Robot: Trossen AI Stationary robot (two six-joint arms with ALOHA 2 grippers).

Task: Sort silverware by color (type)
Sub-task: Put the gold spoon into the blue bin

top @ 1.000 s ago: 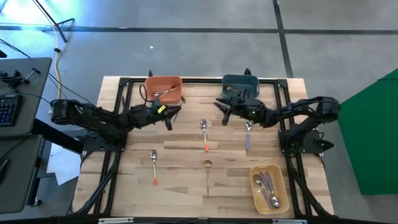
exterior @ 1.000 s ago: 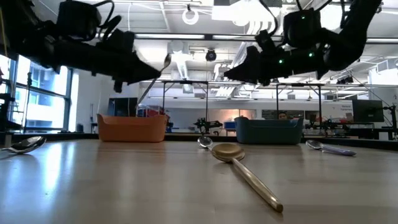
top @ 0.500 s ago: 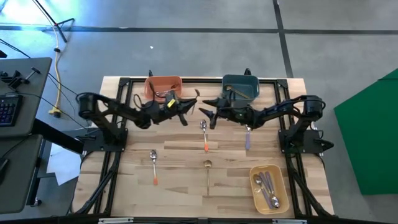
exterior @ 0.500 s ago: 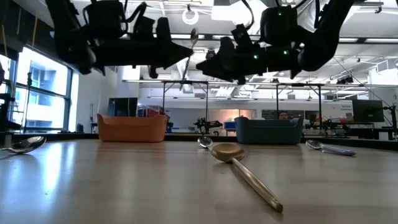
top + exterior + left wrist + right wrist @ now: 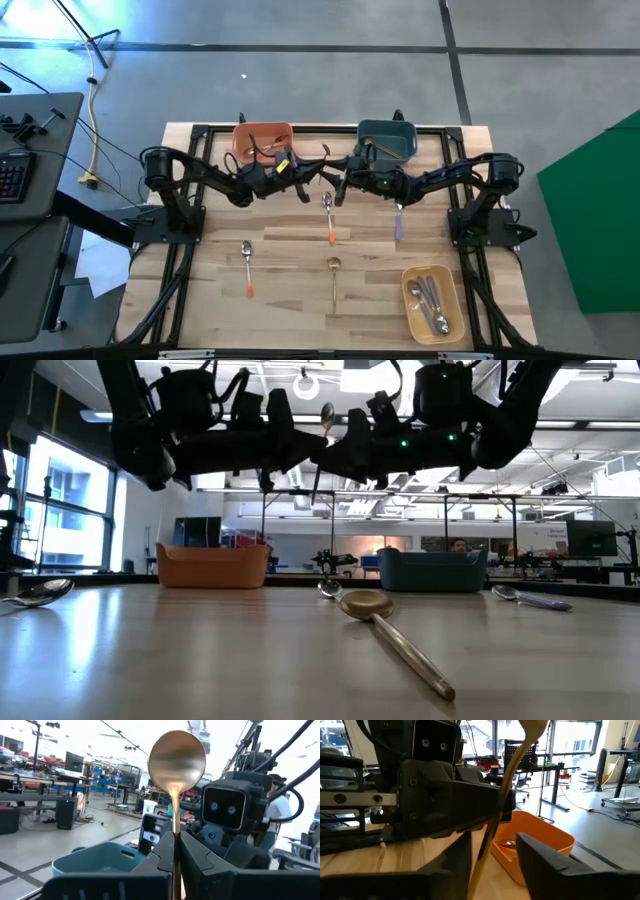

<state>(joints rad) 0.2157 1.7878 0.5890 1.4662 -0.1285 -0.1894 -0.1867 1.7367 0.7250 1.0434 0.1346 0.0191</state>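
Observation:
A gold spoon (image 5: pixel 176 757) stands bowl-up in my shut left gripper (image 5: pixel 318 180), high above the table between the coral bowl (image 5: pixel 263 140) and the teal bowl (image 5: pixel 388 140). My right gripper (image 5: pixel 338 188) faces it from the right, open. Its fingers (image 5: pixel 545 865) stand on either side of the gold handle (image 5: pixel 490 835); I cannot tell whether they touch it. On the table lie two orange-handled spoons (image 5: pixel 328 215) (image 5: pixel 247 265), a purple-handled one (image 5: pixel 398 215) and another gold one (image 5: pixel 334 280). The yellow bowl (image 5: pixel 432 300) holds purple-handled spoons. My left gripper pinches the gold spoon's handle (image 5: pixel 173 842) between its two fingers, coming level from the table's left and lying across the handle. The spoon is lifted clear and nearly upright, bowl (image 5: pixel 326 412) on top, with the handle's lower end (image 5: pixel 313 490) sticking out below the fingers.
The black frame rails (image 5: pixel 190 200) run along the table's left and right sides. The coral and teal bowls sit at the far edge, the yellow bowl at the near right. Bare wood (image 5: pixel 290 300) lies between the spoons at the near edge.
My left gripper has carried the gold spoon up and toward the table's right, away from the coral bowl, and the spoon has come more upright. My right gripper has moved left and up from the teal bowl, and now faces the left gripper around the handle.

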